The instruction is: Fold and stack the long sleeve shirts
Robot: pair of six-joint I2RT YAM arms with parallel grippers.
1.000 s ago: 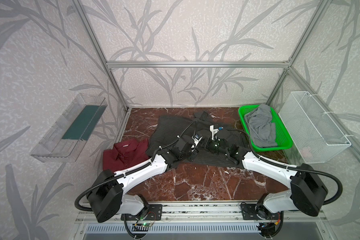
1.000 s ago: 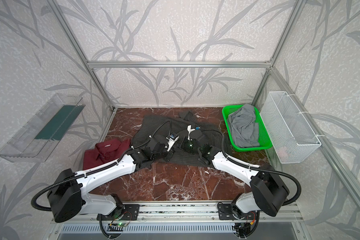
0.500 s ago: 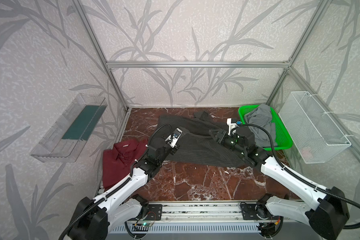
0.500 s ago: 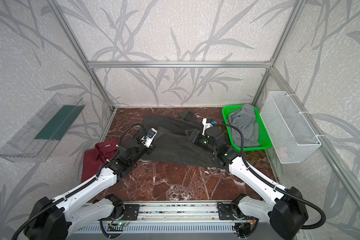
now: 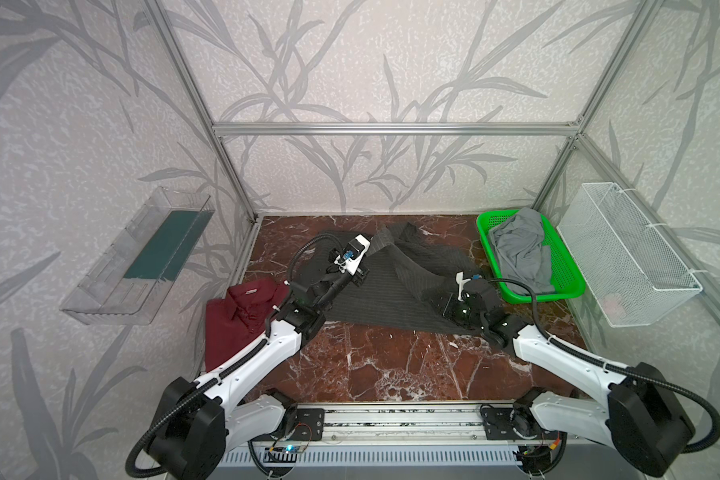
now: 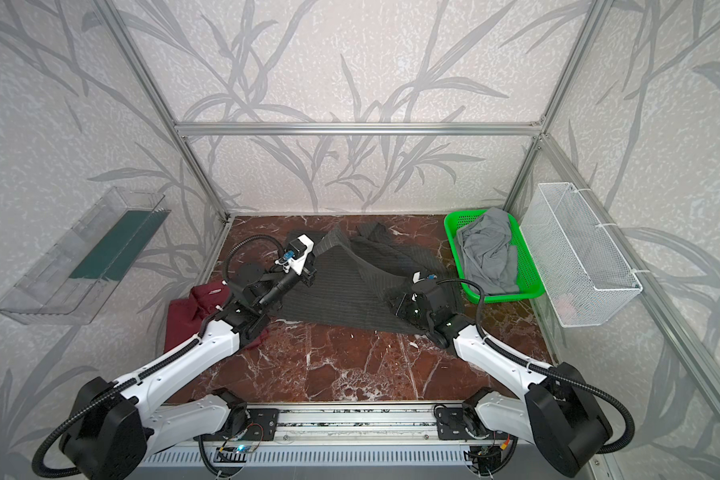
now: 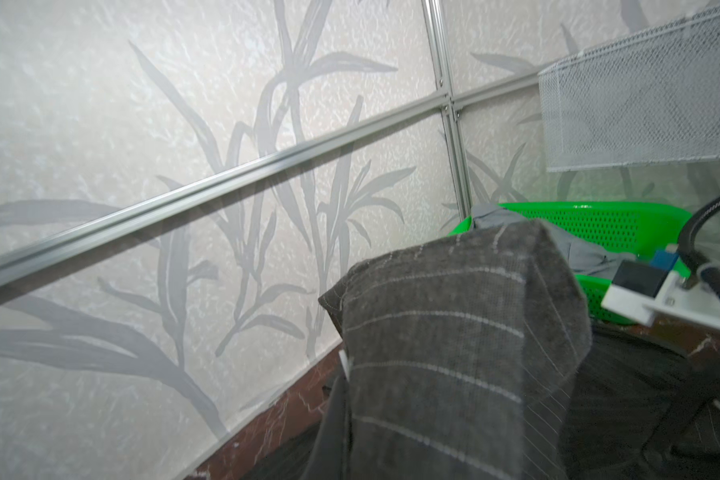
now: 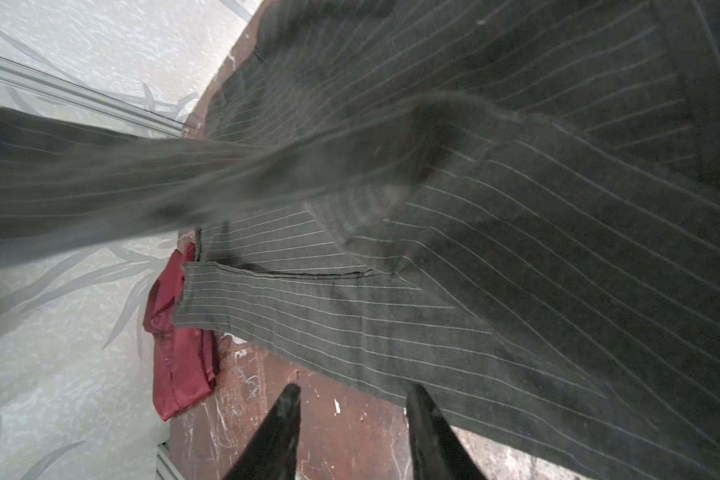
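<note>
The green basket (image 5: 564, 270) sits in the back right corner of the worktop (image 5: 391, 365). A crumpled grey cloth (image 5: 520, 245) lies in it. A white wire basket (image 5: 624, 257) hangs on the right wall, with something pale at its bottom that is too faint to tell. A clear tray (image 5: 100, 291) on the left wall holds a dark green sheet (image 5: 163, 245).

The charcoal-grey shirt (image 5: 375, 299) is spread over the middle and back of the worktop. The left gripper (image 5: 362, 277) pinches one part of it and holds it up. The right gripper (image 8: 354, 415) is spread with nothing between its fingers, low by the shirt's front edge. The maroon shirt (image 5: 242, 316) lies folded at the left edge, partly under the left arm. The front of the worktop is bare.
</note>
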